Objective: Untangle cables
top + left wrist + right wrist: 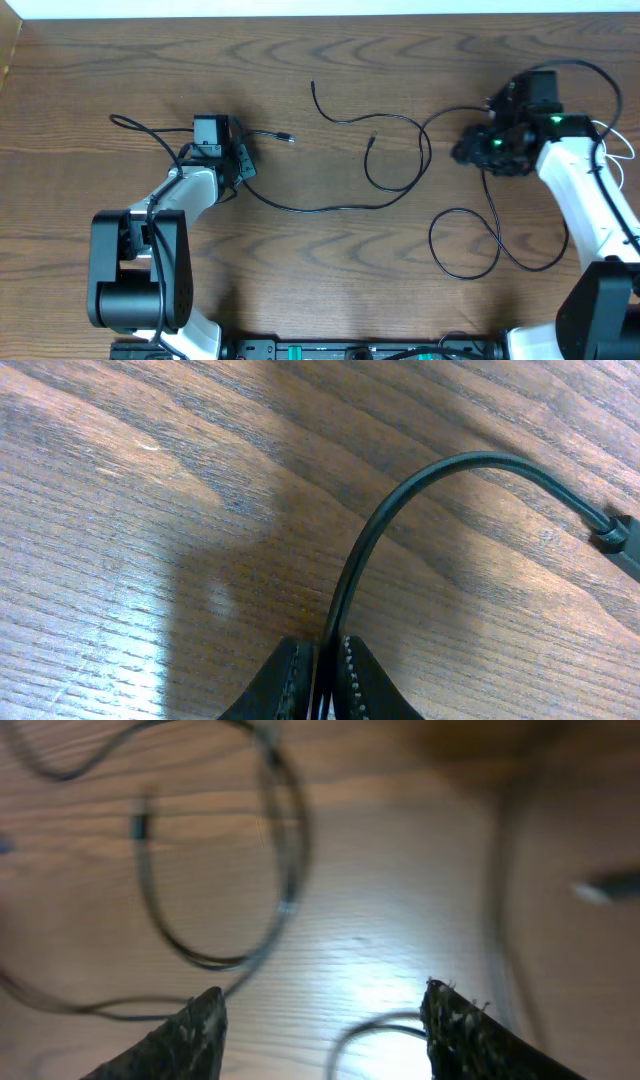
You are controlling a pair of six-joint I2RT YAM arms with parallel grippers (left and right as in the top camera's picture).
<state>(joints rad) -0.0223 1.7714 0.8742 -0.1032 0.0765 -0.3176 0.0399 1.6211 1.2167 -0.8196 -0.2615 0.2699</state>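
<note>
L gripper (322,648) clamped on black cable (470,458), R gripper (325,992) jaws apart above table (400,870)

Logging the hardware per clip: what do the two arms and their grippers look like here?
Left arm and right arm have white links on boxy black bases, with thin black cords along them. Green lights glow on the right wrist. Left gripper and right gripper have dark fingers; the left pads are ridged.
</note>
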